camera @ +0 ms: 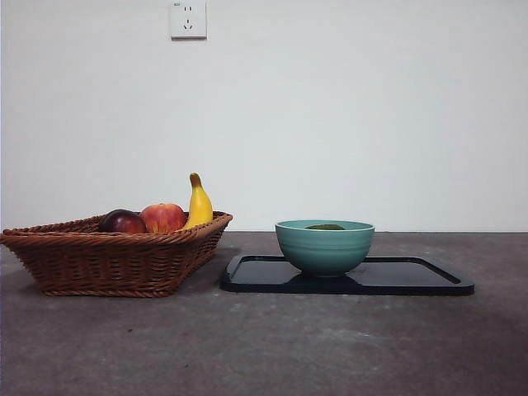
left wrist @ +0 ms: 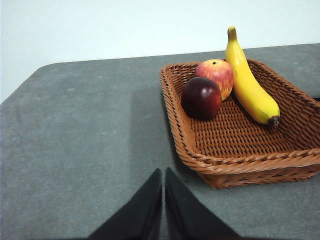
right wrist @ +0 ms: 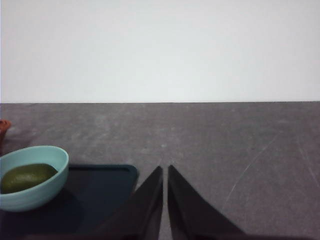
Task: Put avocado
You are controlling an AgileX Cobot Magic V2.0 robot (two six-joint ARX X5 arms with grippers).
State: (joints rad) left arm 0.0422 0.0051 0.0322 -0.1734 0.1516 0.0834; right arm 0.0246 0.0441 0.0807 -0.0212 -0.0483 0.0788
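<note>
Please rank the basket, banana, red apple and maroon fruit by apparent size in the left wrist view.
1. Basket
2. Banana
3. Red apple and maroon fruit: these look alike; the maroon one lies nearer the camera, so no ranking.

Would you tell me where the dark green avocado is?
The dark green avocado lies inside the teal ceramic bowl, on the black tray, right of the wicker basket.

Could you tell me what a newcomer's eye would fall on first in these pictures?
Probably the yellow banana leaning upright in the brown wicker basket, beside a red apple and a dark maroon round fruit. Next, the teal ceramic bowl on the black tray, holding the dark green avocado.
</note>
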